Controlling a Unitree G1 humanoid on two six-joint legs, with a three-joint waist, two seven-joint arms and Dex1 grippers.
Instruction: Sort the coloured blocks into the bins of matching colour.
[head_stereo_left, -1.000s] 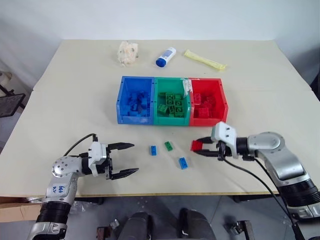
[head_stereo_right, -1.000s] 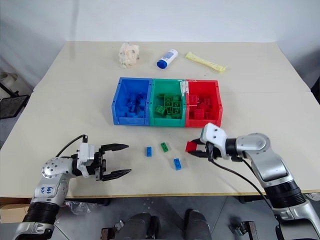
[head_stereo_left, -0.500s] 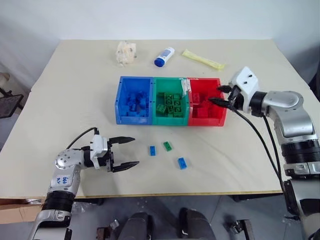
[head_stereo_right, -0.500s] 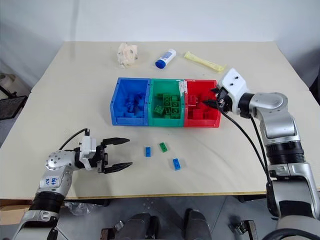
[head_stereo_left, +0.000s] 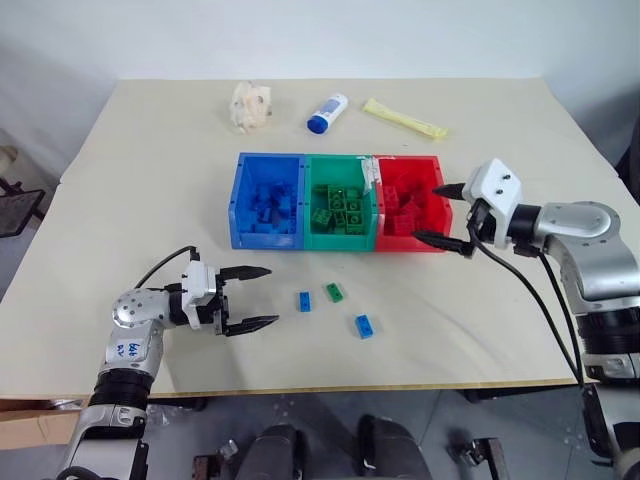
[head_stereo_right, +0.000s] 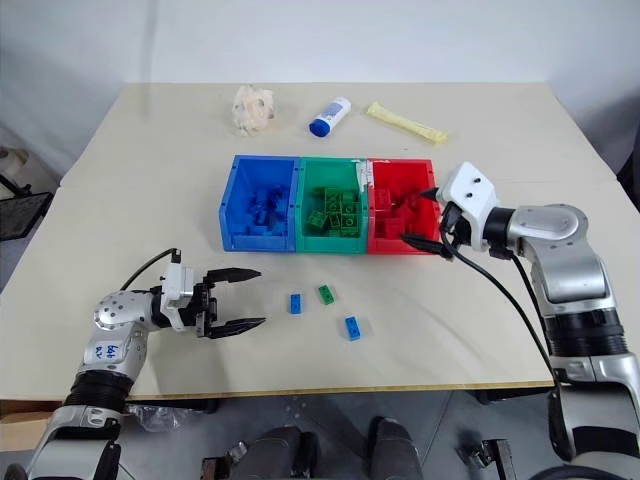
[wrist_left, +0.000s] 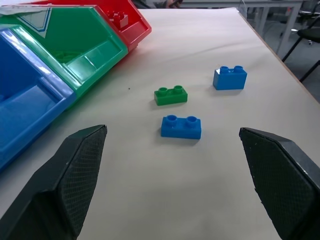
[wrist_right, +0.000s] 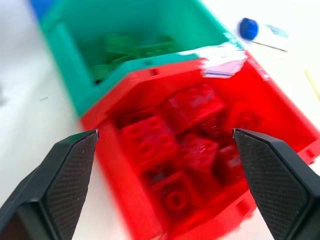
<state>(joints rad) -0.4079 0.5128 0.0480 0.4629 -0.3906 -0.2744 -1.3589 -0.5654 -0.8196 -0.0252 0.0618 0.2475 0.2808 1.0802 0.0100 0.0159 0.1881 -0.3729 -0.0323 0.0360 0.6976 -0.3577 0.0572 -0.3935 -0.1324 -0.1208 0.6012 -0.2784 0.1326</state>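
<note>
On the table's near left, the left gripper (head_stereo_left: 248, 298) hovers wide open and empty, facing two blue blocks (head_stereo_left: 305, 301) and a green block (head_stereo_left: 335, 292) lying loose before the joined bins (head_stereo_left: 237, 205). Rightward, the right gripper (head_stereo_left: 452, 216) gapes wide, empty, beside the red bin (head_stereo_left: 447, 205).
</note>
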